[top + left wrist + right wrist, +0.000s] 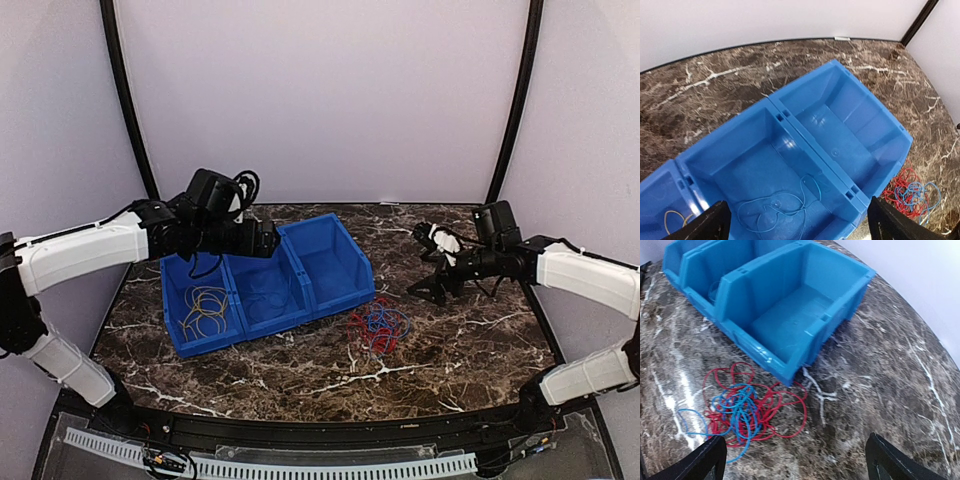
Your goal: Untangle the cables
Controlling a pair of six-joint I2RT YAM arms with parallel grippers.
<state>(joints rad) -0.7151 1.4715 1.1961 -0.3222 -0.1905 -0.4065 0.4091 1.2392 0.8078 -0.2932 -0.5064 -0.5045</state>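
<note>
A tangle of red and blue cables point(378, 325) lies on the marble table just right of the blue bins; it also shows as the tangle point(740, 410) and the tangle point(910, 192). A loose blue cable point(774, 209) rests in the middle bin point(268, 295). A yellow cable point(205, 310) lies coiled in the left bin, and a bit of this yellow cable point(672, 217) shows in the left wrist view. My left gripper point(797, 225) hovers open above the middle bin, holding nothing. My right gripper point(800, 462) is open above the table, to the right of the tangle.
Three blue bins sit side by side in a slanted row; the right bin point(790, 305) holds nothing. Dark marble table point(470, 340) stretches right of the tangle. A curved black rail point(300, 430) runs along the near edge.
</note>
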